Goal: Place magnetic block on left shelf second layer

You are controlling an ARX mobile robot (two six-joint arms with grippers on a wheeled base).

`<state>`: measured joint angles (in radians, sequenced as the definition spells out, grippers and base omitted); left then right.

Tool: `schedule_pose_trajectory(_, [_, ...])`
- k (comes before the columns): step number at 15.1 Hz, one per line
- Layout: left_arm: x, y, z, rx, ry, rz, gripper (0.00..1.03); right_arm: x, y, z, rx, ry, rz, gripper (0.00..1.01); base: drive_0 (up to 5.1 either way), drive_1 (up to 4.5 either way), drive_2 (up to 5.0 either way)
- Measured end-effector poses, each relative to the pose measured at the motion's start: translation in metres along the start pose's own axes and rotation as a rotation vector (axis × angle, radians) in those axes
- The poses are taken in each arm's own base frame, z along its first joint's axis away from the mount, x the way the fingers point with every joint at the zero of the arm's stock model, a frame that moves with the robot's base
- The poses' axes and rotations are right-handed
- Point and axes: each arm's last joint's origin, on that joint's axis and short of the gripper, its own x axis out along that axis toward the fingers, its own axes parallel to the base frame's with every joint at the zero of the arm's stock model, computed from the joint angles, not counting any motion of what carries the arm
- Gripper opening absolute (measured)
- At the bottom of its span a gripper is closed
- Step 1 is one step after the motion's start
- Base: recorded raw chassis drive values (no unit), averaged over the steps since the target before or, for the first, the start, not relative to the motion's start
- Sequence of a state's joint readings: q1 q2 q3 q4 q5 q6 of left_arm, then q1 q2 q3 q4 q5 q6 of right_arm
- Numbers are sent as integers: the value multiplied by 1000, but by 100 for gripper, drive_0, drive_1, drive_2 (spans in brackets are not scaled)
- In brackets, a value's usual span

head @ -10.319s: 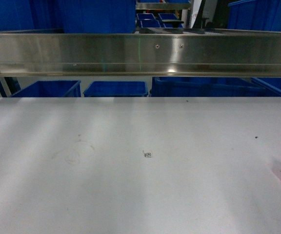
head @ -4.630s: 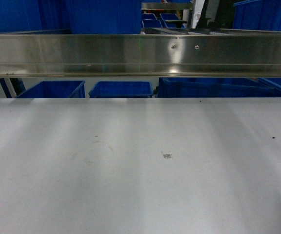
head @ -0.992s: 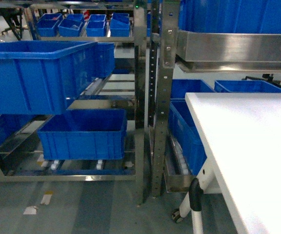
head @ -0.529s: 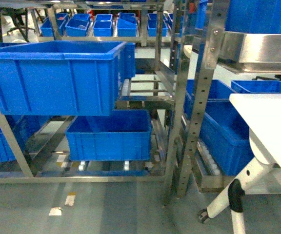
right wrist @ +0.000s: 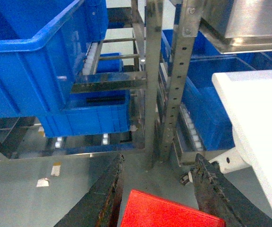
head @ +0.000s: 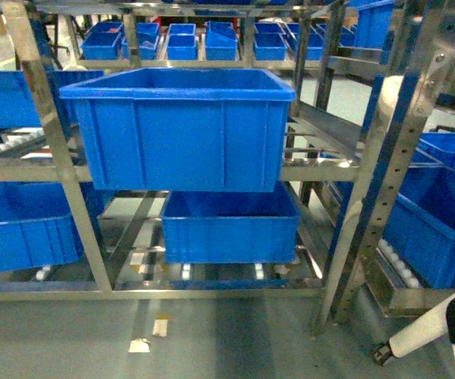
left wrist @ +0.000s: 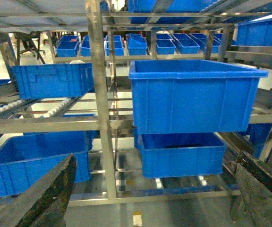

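The magnetic block [right wrist: 166, 213], a glossy red cube, sits between the dark fingers of my right gripper [right wrist: 158, 161], which is shut on it. Only its top face shows, at the bottom of the right wrist view. The left shelf second layer carries a large deep blue crate [head: 180, 126] on a steel-framed rack, centred in the head view. The same crate [left wrist: 192, 94] fills the left wrist view and the crate [right wrist: 27, 61] stands upper left in the right wrist view. My left gripper [left wrist: 157, 158] is open with nothing between its fingers. Neither gripper appears in the head view.
A lower blue crate [head: 229, 225] sits under the big one. More blue crates [head: 22, 221] are at left, small blue bins [head: 188, 39] behind. A perforated steel upright [head: 377, 181] and the white table's leg [head: 449, 324] stand at right; the white table [right wrist: 263, 109] lies right.
The head view has swung from the white table toward the shelf. The big blue crate has slid from the left to the centre, and the table has nearly left the view at right.
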<state>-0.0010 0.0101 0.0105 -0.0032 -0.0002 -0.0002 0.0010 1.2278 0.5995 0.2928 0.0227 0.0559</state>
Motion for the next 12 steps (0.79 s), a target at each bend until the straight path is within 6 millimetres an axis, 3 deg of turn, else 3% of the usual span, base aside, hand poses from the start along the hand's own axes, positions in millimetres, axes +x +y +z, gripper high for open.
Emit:
schedule_pose_trajectory(10, [0, 0, 0, 0, 1, 0, 98, 0, 0, 0, 0, 0, 0, 39, -498, 243, 243])
schedule_pose_trajectory(12, [0, 0, -1, 0, 6, 8, 98, 0, 0, 1, 0, -4, 1, 39, 0, 0, 0])
